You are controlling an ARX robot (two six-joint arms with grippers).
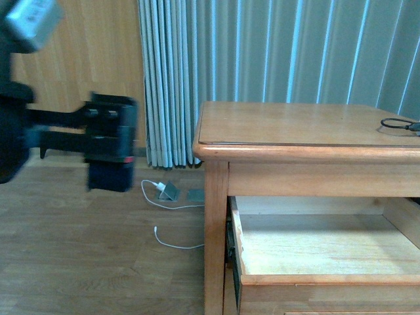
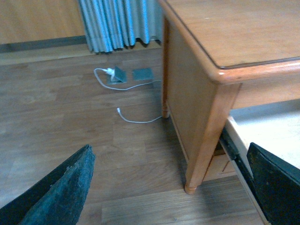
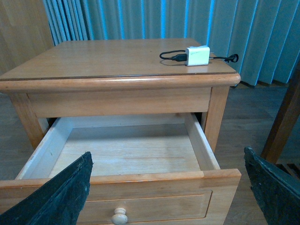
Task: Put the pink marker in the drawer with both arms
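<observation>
drawer point(image 3: 117, 178) is sitting open, empty; left pincer point(image 2: 168, 150) and right pincer point(image 3: 166, 152) hanging released; pink marker seemingly out of view, so i'm needing to locate it next.

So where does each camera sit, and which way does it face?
Front view: on the robot's body, facing the nightstand and open drawer; blurred left arm at left.
Left wrist view: on the left wrist, looking down at floor and nightstand corner; open jaws frame it.
Right wrist view: on the right wrist, facing the drawer's front; open jaws frame it.
All three show the nightstand and drawer.
</observation>
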